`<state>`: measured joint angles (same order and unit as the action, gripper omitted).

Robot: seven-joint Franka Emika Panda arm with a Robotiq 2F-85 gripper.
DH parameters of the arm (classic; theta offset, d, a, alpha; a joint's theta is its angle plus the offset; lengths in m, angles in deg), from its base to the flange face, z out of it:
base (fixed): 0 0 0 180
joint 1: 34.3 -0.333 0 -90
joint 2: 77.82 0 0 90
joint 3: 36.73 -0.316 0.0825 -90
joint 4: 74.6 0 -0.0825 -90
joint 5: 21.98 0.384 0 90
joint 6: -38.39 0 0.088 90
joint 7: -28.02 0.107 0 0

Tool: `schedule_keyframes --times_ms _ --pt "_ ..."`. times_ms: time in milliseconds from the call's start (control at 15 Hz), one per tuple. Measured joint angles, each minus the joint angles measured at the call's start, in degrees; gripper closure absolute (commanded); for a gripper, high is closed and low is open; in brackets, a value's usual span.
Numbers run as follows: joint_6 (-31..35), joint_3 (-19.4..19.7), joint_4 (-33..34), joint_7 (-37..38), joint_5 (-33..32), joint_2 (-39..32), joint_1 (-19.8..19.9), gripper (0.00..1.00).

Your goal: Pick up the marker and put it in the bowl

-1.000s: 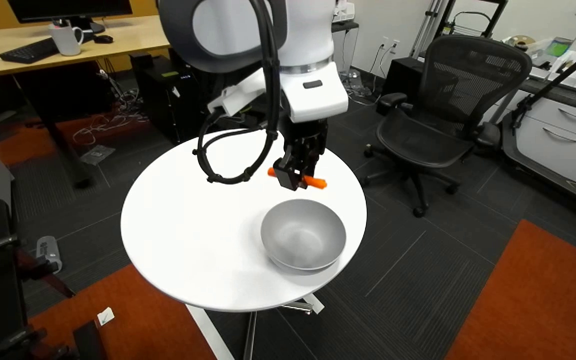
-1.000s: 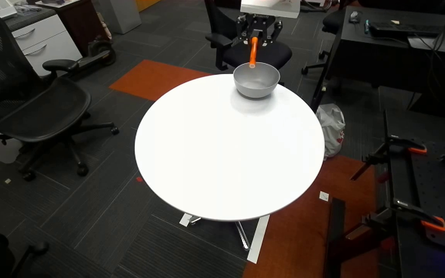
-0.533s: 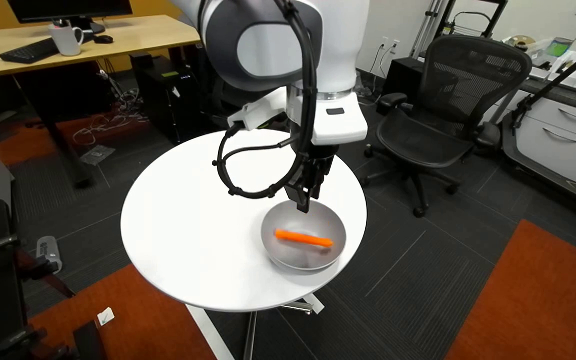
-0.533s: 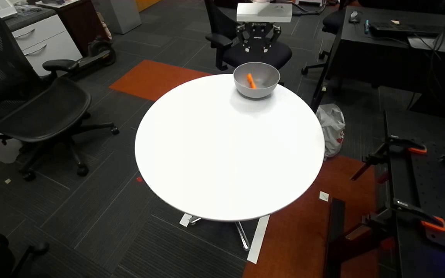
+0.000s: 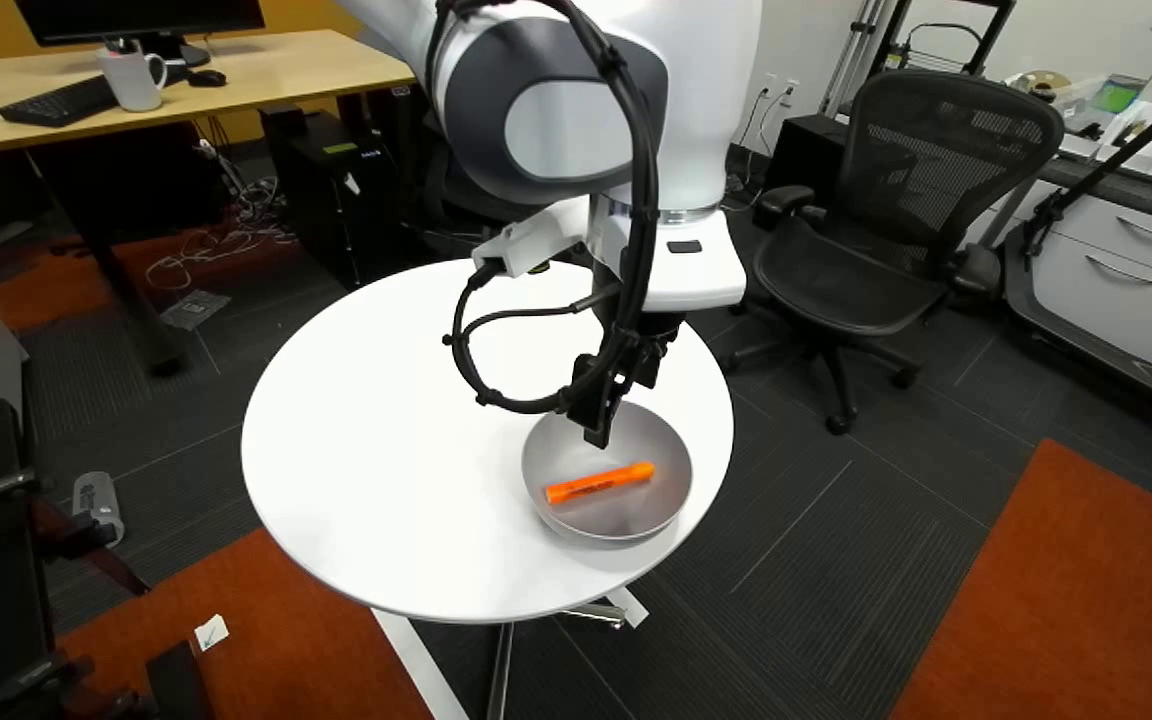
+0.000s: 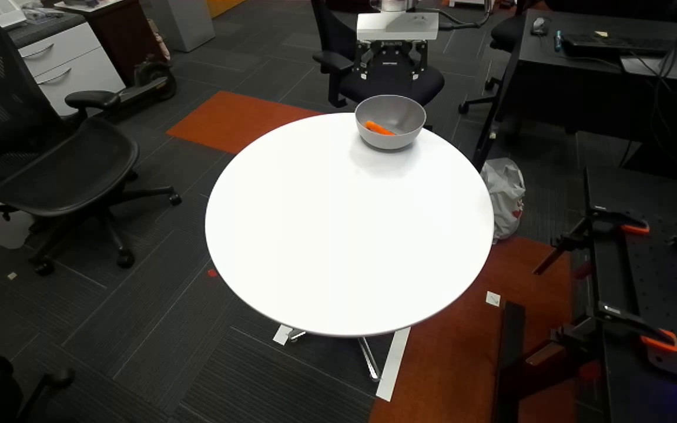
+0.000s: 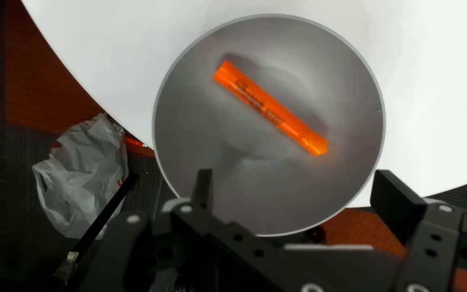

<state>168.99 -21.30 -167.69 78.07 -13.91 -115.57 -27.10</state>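
Well, nearest you in the wrist view, the gripper (image 7: 293, 182) hangs above the bowl (image 7: 189, 134), jaws spread wide and nothing between them; that spread presumably suits letting go. Past it, the marker (image 7: 271, 108) lies slantwise inside the bowl, apart from the jaws, so the placing looks complete and your retreat is probably what remains. The hollow should keep it from rolling off; whether its ends bear on the curved wall, you can't tell. Upright, the bowl stands close to the edge of the round white table (image 7: 428, 89), so brushing the bowl's rim would be the likeliest mishap; rising straight up seems wise. Beyond that edge lies a crumpled plastic bag (image 7: 85, 174). Farthest back, in an exterior view, a mug (image 5: 132, 82) stands on a pale desk (image 5: 286, 72), out of your way.
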Motion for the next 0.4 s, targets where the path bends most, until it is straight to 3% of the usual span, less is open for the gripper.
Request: schedule_keyframes --times_ms 400 --pt "-0.17 0.0 0.75 0.01 0.03 -1.15 0.15 0.0"
